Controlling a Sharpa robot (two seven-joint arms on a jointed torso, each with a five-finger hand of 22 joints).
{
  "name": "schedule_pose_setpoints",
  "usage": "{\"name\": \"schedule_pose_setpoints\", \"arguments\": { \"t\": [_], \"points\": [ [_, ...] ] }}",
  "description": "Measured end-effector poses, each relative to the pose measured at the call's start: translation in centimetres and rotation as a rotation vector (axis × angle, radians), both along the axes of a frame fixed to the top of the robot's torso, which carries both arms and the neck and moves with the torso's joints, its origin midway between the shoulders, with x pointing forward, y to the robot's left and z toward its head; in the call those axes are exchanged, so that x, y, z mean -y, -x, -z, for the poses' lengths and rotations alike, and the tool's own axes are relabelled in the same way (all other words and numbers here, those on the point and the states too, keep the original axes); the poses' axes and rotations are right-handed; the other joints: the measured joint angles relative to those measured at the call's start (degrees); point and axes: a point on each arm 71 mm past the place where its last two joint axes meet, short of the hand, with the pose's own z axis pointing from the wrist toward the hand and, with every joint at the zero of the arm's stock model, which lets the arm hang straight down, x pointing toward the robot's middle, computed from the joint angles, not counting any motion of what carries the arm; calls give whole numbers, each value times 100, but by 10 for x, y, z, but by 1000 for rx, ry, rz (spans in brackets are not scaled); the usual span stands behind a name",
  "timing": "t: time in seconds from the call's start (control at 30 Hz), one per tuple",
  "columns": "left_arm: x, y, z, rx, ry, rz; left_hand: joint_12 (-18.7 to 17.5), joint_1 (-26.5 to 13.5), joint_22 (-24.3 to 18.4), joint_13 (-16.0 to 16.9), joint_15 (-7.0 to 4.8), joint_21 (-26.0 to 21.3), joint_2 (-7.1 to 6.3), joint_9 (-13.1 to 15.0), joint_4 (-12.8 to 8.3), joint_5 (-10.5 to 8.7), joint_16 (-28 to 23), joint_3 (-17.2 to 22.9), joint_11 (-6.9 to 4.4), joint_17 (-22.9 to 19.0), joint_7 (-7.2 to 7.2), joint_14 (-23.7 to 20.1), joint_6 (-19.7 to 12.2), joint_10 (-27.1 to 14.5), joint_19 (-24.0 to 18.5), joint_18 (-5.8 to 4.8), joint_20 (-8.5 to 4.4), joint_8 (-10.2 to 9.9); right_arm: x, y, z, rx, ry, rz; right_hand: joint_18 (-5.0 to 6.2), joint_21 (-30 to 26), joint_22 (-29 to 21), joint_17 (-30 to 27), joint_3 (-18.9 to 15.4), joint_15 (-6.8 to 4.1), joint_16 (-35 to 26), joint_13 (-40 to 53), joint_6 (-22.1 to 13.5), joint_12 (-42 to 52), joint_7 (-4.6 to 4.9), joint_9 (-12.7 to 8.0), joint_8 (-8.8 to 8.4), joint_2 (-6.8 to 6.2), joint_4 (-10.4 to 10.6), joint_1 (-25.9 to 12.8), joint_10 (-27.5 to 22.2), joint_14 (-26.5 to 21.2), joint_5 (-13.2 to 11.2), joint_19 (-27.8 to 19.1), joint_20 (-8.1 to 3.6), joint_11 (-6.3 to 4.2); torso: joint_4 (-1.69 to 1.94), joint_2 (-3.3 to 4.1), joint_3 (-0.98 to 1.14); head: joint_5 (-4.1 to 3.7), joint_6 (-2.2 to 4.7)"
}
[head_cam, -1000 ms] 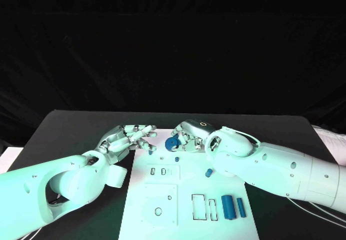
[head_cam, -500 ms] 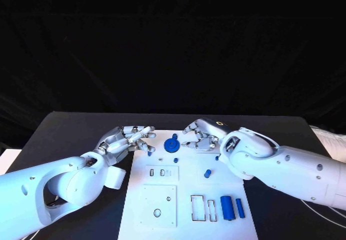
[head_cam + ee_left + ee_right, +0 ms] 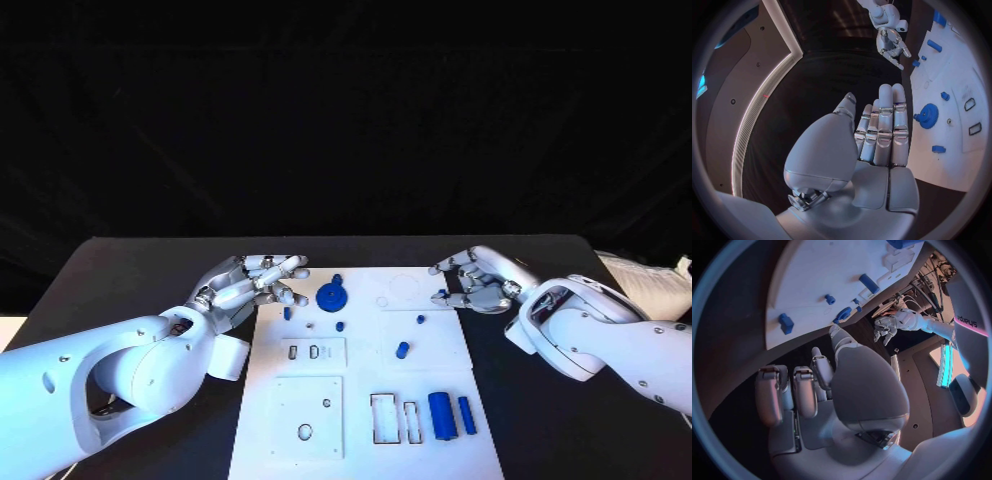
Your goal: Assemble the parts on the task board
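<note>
The white task board [image 3: 368, 370] lies in the middle of the black table. A blue gear [image 3: 333, 297] sits near its far left corner, with no hand touching it. My left hand [image 3: 254, 281] hovers just left of the gear, at the board's far left edge, fingers loosely bent and holding nothing. In the left wrist view the left hand [image 3: 877, 135] has its fingers stretched out beside the gear [image 3: 927, 116]. My right hand [image 3: 475, 281] hangs over the board's far right corner, fingers apart and empty. Small blue pegs [image 3: 402, 349] dot the board's middle.
Two blue cylinders [image 3: 450, 415] lie side by side near the board's front right, beside rectangular slots [image 3: 387, 417]. A square plate with a hole [image 3: 306, 412] sits at the front left. White cloth [image 3: 649, 275] lies at the table's right edge.
My right hand has let go of the blue gear and drawn away to the right, to the board's far right corner. The gear stays on the board. The left hand has barely moved.
</note>
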Motion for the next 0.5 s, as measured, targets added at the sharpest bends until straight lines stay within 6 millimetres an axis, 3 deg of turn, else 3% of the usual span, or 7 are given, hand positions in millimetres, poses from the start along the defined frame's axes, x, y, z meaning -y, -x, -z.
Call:
{"name": "schedule_pose_setpoints", "arguments": {
  "t": [0.17,0.5],
  "points": [
    [-1,-1,1,-1,-2,-3,0,2,0,0,0,0,2,0,0,0,0,0,0,5,0,0,0,0,0,0,0,0,20,2,14,-24,-21,34,0,0,0,3,-16,0,0,0,9,0,6,11,0,0,-16,0,0,0,0,0,0,0,-40,-31,41,13,-12],
    [-2,-3,5,-7,-5,-7,0,24,0,0,0,0,24,0,0,0,0,0,0,4,0,0,0,0,0,0,0,0,25,1,32,-44,-34,44,0,0,-1,2,-32,0,0,0,105,0,-21,18,33,25,-32,20,21,0,0,0,0,-21,-54,-39,109,53,-32]
  ]
}}
